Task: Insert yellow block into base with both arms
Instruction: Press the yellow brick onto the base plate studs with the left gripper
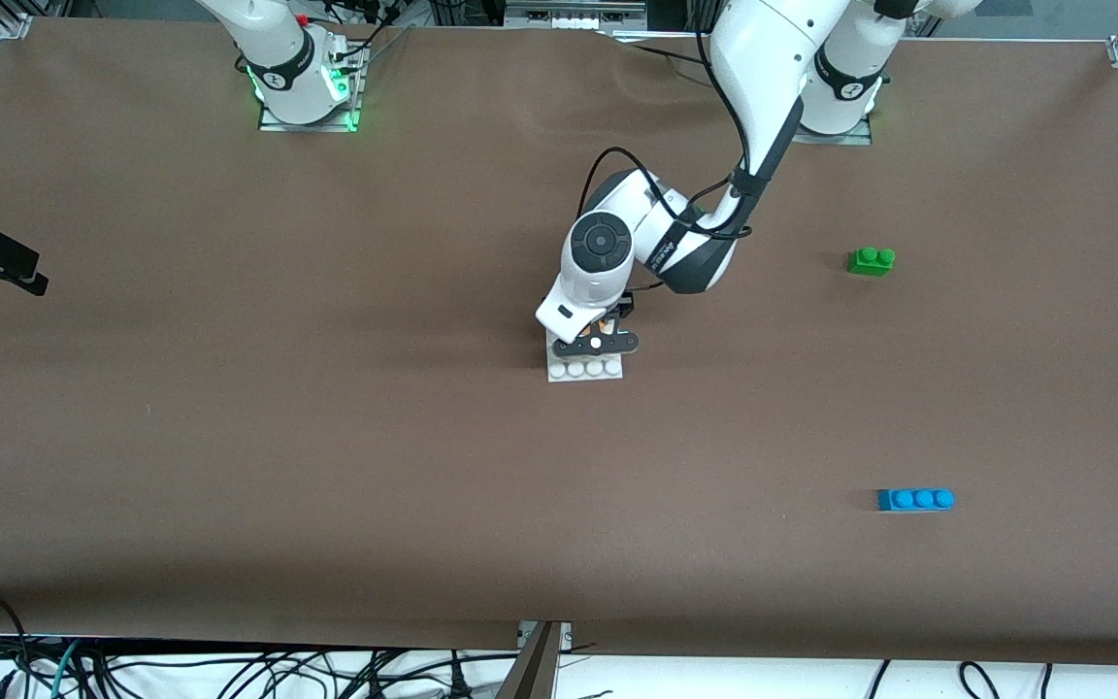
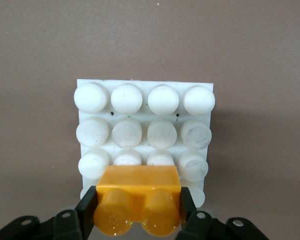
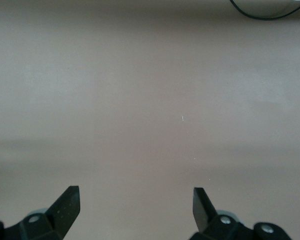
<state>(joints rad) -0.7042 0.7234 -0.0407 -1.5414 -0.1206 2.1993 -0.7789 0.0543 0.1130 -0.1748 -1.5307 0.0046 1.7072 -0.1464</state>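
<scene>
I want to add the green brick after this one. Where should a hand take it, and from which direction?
Probably from straight above, closing on the two long flat sides of the green brick, below the studs. It sits upright and alone on the table, toward the left arm's end, so nothing blocks a descent. The studs on top are round, so a poorer hold.

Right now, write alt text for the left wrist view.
The left gripper holds the yellow block, studs toward the camera, over the edge row of the white studded base, which lies on the brown table.
</scene>
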